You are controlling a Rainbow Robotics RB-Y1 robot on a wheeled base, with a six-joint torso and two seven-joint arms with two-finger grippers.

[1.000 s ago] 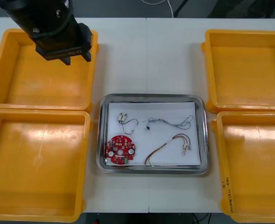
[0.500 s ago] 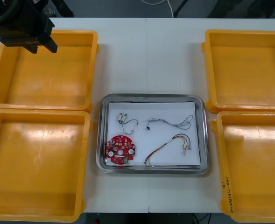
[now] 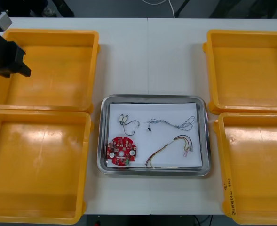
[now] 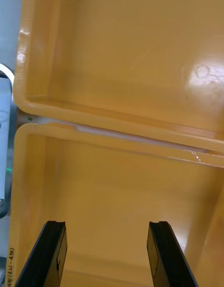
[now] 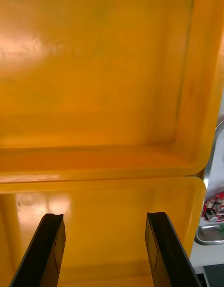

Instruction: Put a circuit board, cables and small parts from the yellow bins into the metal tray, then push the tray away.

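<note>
- Tray [image 3: 153, 98] of metal sits in the middle of the table [image 3: 147, 56], between the two left and two right yellow bins, with a white inside.
- Round red circuit board [image 3: 122, 151] lies in the tray's near left corner.
- Short black cable [image 3: 131, 124] lies just beyond the board, with small metal parts [image 3: 123, 118] at its end.
- Twisted blue and white cable [image 3: 172, 125] stretches across the far right part of the tray.
- Red and yellow cable [image 3: 169, 146] curves through the near right part; the bit at its end may be another small metal part, too small to tell.
- Left arm [image 3: 4, 49] is at the table's far left edge, over the rim of the far left bin [image 3: 49, 33].
- Left gripper [image 5: 105, 219] has its fingers spread apart with nothing between them, above the left bins; the board and a tray corner [image 5: 207, 233] show to one side.
- Right gripper [image 4: 106, 226] also has its fingers apart and holds nothing, above the near right bin [image 4: 116, 184].
</note>
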